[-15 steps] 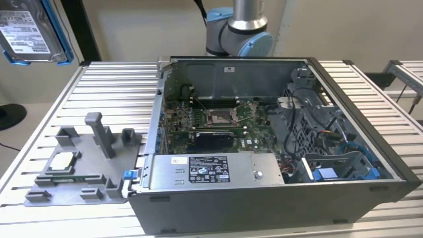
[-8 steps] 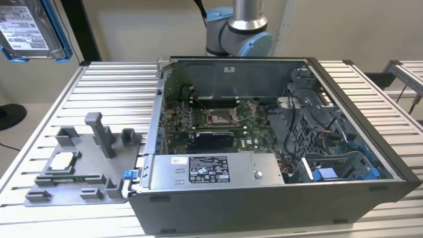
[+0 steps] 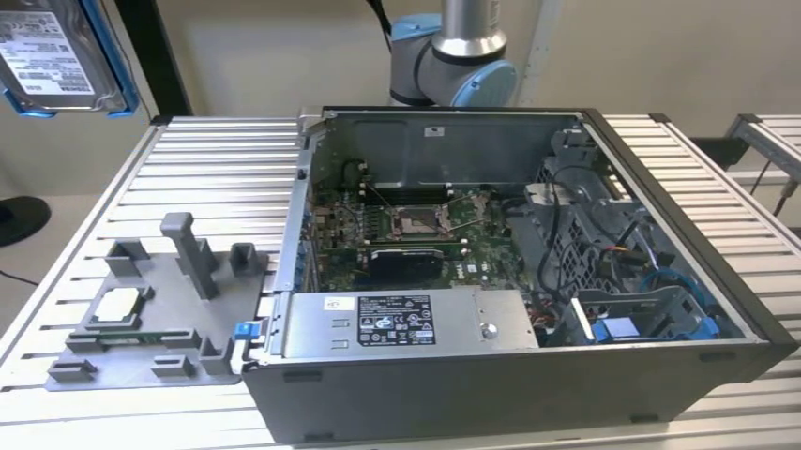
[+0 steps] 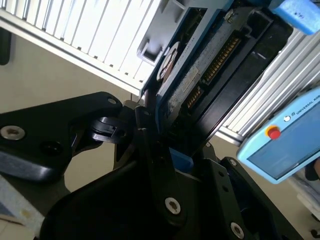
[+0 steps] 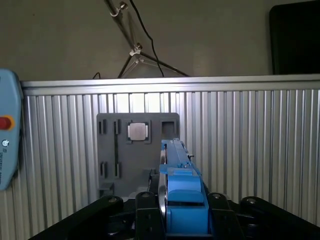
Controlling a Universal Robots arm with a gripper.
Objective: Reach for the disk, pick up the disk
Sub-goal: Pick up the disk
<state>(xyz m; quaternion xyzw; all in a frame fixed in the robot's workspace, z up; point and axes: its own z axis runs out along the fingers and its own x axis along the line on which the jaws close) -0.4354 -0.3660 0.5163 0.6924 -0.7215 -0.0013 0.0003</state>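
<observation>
Bright even light, soft shadows, slight glare

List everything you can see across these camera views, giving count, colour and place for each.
disk: one, silver with a white label and blue bracket, held in the air at the exterior view's upper left.
computer case: one, dark grey, open, on the table.
power supply box: one, grey with a black-and-white label, inside the case.
tray: one, grey, on the table, at the exterior view's left of the case.
chip: one, silver, square, in the tray.
table: one, ribbed silver metal.
teach pendant: one, light blue with a red button, near the table's edge.
arm: one, silver and light blue, behind the case.
gripper: one, black, shut on the disk.
</observation>
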